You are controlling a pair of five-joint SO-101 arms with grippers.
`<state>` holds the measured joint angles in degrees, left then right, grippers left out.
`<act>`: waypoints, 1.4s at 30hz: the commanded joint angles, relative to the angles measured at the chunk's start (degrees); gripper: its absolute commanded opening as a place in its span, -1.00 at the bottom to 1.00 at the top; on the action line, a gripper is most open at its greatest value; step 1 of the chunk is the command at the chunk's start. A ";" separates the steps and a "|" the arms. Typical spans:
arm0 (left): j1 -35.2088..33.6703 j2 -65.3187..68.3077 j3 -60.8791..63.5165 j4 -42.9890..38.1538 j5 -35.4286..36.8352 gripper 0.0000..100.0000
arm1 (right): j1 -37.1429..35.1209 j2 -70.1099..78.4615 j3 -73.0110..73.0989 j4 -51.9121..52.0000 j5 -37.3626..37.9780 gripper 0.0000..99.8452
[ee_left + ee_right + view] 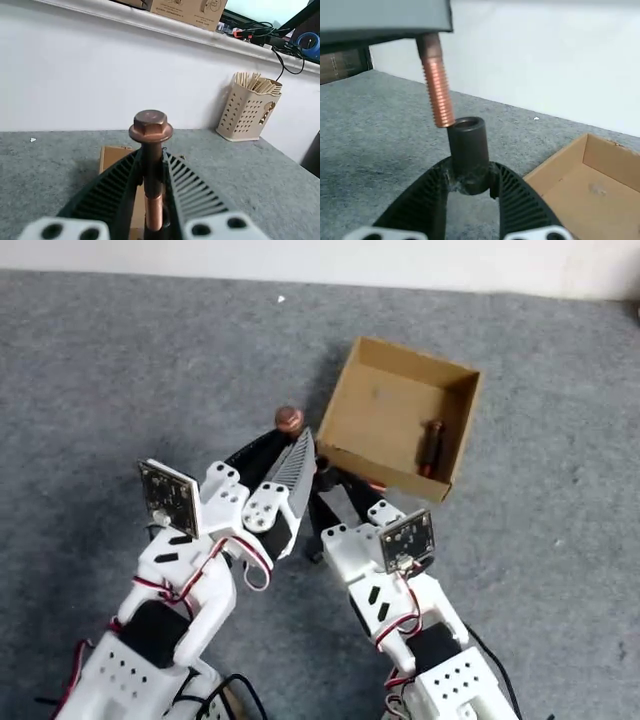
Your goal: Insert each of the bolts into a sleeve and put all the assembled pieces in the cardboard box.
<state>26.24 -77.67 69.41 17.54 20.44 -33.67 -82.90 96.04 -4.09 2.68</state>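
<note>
A copper bolt (152,150), head uppermost, is pinched by its shank between the fingers of the left gripper (152,156). Its threaded tip sits at the rim of a dark sleeve (467,145), which the right gripper (470,175) clamps from both sides. The two meet above the grey table (120,360), just beside the cardboard box (385,466), where one assembled piece (431,448) lies against a wall.

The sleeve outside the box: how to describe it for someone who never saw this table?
Find the cardboard box on the grey table. Just beside it, the right gripper holds the sleeve, a short tube, upright. Unlike the copper bolt whose threaded tip hangs at its mouth, it is dark, smooth and hollow.
</note>
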 commanded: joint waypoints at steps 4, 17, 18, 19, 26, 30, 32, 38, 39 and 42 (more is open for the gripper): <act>1.54 4.18 -0.22 -5.89 -0.26 -0.99 | 0.40 -0.04 6.20 0.04 0.70 -0.99; 4.79 9.27 -0.13 -5.89 -2.55 -0.99 | 0.66 0.13 6.37 0.04 2.73 -0.99; 4.88 9.27 -0.04 -5.89 -3.52 -0.99 | 0.66 0.13 6.37 0.04 2.73 -0.99; 4.88 9.27 -0.04 -5.89 -4.31 -0.99 | 0.75 0.13 6.37 0.04 2.73 -0.99; 4.44 9.27 1.71 -5.80 -4.66 -0.98 | 0.75 -0.13 6.37 1.63 2.73 -0.99; 2.51 9.27 1.45 -2.81 -7.82 -0.76 | 0.84 -0.13 6.37 1.63 2.73 -0.99; 1.19 9.27 0.13 0.79 -7.74 -0.68 | 1.01 -0.13 6.37 1.63 2.64 -0.99; 0.75 9.27 -5.32 11.34 -8.18 -0.66 | 3.91 -0.22 6.29 1.63 0.97 -0.99; 0.40 9.27 -6.37 12.48 -8.18 -0.66 | 4.44 -0.22 6.20 1.63 -0.26 -0.99; -1.19 9.19 -8.75 15.47 -8.26 -0.66 | 5.85 -0.22 6.11 1.63 -1.32 -0.99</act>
<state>27.30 -68.44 66.42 29.93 12.79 -29.80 -82.37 96.04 -2.15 2.59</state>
